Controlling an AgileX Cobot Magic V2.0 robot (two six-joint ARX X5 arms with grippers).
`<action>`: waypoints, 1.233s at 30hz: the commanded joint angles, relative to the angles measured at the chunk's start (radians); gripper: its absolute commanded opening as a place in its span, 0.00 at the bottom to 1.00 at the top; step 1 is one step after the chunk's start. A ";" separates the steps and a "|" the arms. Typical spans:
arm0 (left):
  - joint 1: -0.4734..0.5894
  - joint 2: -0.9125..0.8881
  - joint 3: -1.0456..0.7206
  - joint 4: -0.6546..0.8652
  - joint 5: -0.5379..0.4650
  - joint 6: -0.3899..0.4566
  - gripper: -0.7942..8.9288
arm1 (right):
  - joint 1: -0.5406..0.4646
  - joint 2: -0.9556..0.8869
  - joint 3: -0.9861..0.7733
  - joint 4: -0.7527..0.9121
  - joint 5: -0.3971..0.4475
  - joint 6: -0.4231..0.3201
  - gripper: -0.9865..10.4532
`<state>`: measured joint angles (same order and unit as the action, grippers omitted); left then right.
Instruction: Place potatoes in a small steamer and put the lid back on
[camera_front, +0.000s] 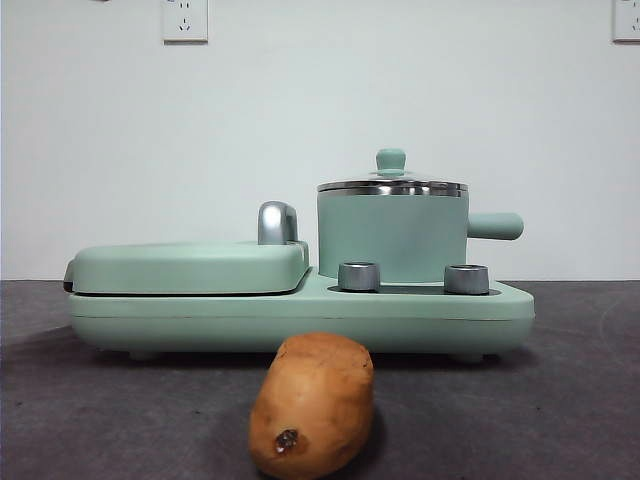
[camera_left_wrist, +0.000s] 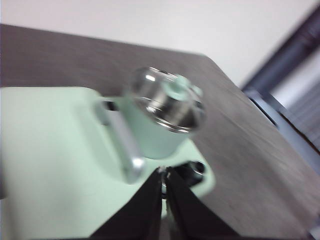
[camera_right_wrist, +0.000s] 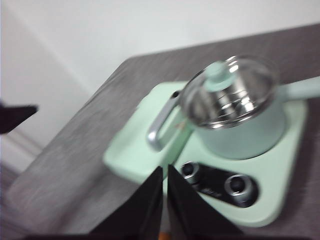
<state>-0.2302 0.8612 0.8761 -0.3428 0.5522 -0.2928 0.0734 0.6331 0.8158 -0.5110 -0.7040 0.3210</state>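
Observation:
An oblong orange-brown potato (camera_front: 311, 405) with a dark spot at its near end lies on the dark table in front of the appliance. The mint-green small steamer (camera_front: 392, 237) stands on the right half of the appliance, its stubby handle pointing right. The steel-rimmed lid (camera_front: 392, 186) with its green knob rests on the steamer. My left gripper (camera_left_wrist: 164, 172) hovers shut and empty above the appliance, with the steamer (camera_left_wrist: 160, 132) and lid (camera_left_wrist: 167, 100) ahead of it. My right gripper (camera_right_wrist: 164, 171) is also shut and empty, above the table, facing the steamer (camera_right_wrist: 242, 130) and lid (camera_right_wrist: 227, 95). Neither arm shows in the front view.
A wide flat mint-green griddle cover (camera_front: 190, 266) with a chrome handle (camera_front: 277, 222) fills the appliance's left half. Two steel dials (camera_front: 359, 276) sit on the base (camera_front: 300, 318) in front of the steamer. The table's edge and a white wall lie behind.

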 joint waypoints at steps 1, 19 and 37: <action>-0.013 0.069 0.087 -0.043 0.084 0.044 0.10 | 0.014 0.034 0.044 0.001 -0.056 -0.023 0.10; -0.141 0.270 0.290 -0.087 0.159 0.011 0.55 | 0.044 0.052 0.059 0.000 -0.048 -0.018 0.51; -0.328 0.769 0.783 -0.236 -0.016 0.181 0.60 | 0.044 0.052 0.059 -0.017 -0.047 -0.019 0.60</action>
<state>-0.5472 1.5898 1.6096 -0.5777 0.5636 -0.1616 0.1135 0.6796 0.8574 -0.5354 -0.7525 0.3111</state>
